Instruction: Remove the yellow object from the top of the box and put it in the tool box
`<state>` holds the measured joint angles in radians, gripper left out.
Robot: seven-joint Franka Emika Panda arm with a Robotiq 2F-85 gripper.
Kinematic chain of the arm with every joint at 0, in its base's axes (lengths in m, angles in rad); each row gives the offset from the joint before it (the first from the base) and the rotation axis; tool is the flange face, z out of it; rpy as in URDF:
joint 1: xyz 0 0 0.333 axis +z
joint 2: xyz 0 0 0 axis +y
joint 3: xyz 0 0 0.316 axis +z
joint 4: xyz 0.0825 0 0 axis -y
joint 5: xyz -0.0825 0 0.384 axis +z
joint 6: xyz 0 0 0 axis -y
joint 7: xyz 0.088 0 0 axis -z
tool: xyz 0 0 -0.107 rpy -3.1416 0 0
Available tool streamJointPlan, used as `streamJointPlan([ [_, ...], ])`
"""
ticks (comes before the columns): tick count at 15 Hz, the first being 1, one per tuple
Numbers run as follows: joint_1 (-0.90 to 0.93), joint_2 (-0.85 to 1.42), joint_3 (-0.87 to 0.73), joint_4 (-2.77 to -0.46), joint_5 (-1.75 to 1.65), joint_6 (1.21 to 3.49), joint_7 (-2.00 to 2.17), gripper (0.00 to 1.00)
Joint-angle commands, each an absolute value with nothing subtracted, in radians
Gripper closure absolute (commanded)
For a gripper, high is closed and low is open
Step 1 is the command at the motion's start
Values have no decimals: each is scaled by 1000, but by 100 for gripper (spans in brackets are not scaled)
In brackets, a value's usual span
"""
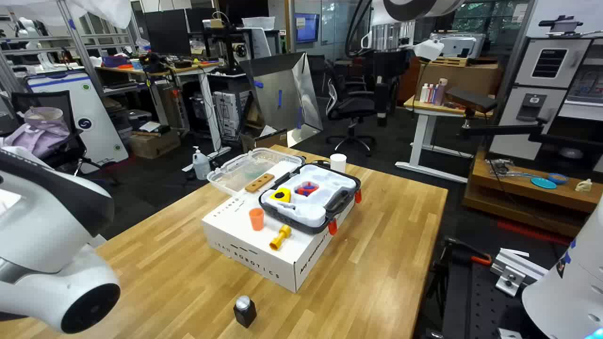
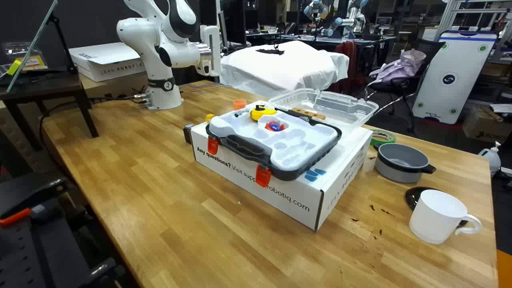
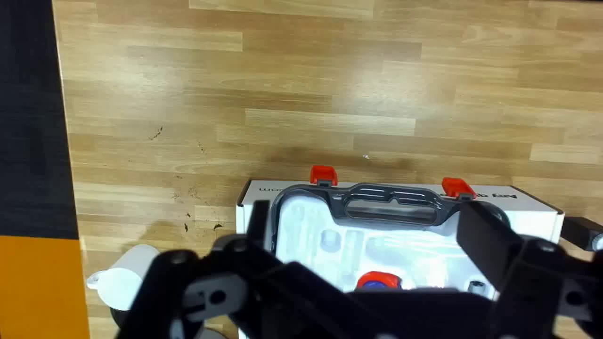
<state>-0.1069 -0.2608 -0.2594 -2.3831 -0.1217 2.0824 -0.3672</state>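
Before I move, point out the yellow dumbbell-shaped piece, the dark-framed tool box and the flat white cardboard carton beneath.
Yellow dumbbell-shaped piece (image 1: 281, 238), in an exterior view: its shaft.
Dark-framed tool box (image 3: 393, 189), in the wrist view: its handle.
White cardboard carton (image 2: 240, 179), in an exterior view: its printed side.

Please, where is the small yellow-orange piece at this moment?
In an exterior view, the yellow-orange piece lies on top of the white carton, near its front corner, with the orange cup to its left and the tool box behind it.
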Motion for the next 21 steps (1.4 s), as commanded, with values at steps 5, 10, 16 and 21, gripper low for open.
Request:
streamJointPlan([
  [5, -86, -223, -216, -2351, -82, 2083, -413, 0],
  [10, -53, -201, -158, -2348, -88, 2107, -383, 0],
  [16, -51, -162, -150, -2323, -89, 2117, -396, 0],
  [21, -41, -134, -152, -2298, -26, 2124, -413, 0],
])
